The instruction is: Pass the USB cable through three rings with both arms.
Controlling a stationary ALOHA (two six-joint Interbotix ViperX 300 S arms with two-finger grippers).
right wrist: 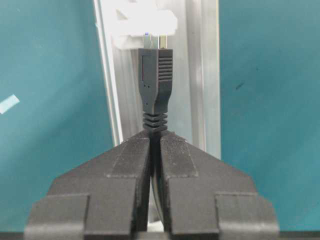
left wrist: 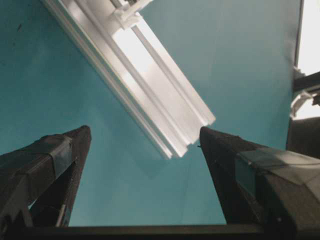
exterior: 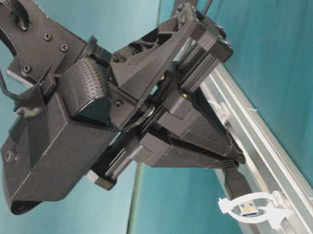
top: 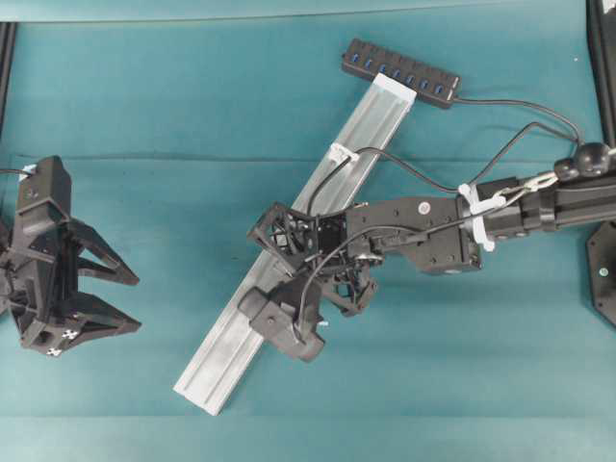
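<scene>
My right gripper (right wrist: 155,137) is shut on the USB cable just behind its black plug (right wrist: 156,80). The plug's metal tip sits at a white ring (right wrist: 145,25) on the silver rail (right wrist: 200,75). The table-level view shows that tip inside the ring (exterior: 255,210). From above, the cable (top: 404,168) runs through another ring (top: 342,152) further up the rail (top: 226,356), then under my right gripper (top: 274,241). At the far left my left gripper (top: 135,303) stands open and empty, well apart from the rail. In its wrist view the left gripper (left wrist: 144,132) faces the rail's end (left wrist: 185,130), with a ring (left wrist: 127,12) at the top.
A black multi-port hub (top: 399,72) lies at the rail's upper end, with the cable looping out to the right (top: 568,125). The right arm (top: 539,207) reaches in from the right edge. A teal cloth (top: 144,96) covers the table.
</scene>
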